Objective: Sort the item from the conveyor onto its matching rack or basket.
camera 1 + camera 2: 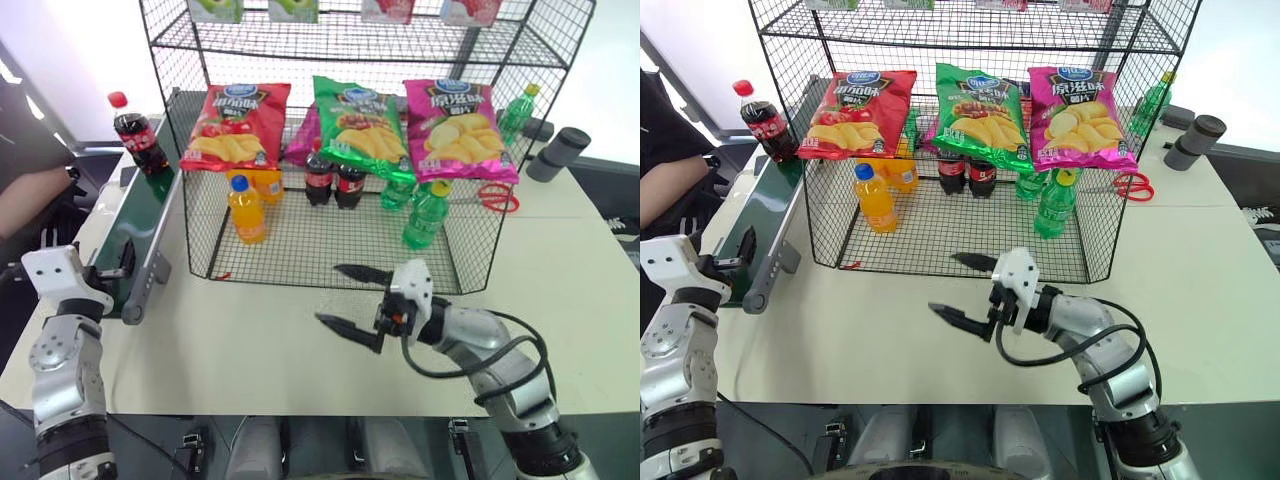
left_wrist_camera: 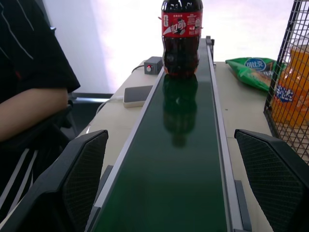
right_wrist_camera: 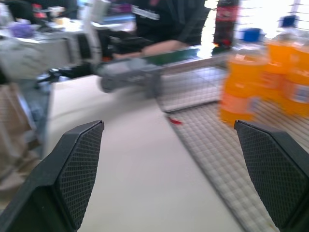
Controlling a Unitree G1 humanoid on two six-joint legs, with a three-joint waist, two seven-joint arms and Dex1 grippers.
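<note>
Cola bottle (image 1: 139,132) stands upright far up the belt (image 1: 140,225), full of dark liquid, so I'd judge it weighty for its size, stiff and rather slick. The labelled waist looks the best place to hold, since the red cap sits too high and would tip it. Left gripper (image 2: 169,188) waits at the belt's near end, fingers spread wide and empty. Right gripper (image 1: 352,298) hangs over the bench before the rack (image 1: 350,235), fingers also apart.

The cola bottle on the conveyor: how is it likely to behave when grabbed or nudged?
The cola bottle stands upright on the conveyor, tall and narrow, so a high nudge would probably tip it. It looks full of dark liquid, so likely heavy for its size and fairly firm. Its smooth round plastic body may slip, and would probably roll if it fell.
</note>
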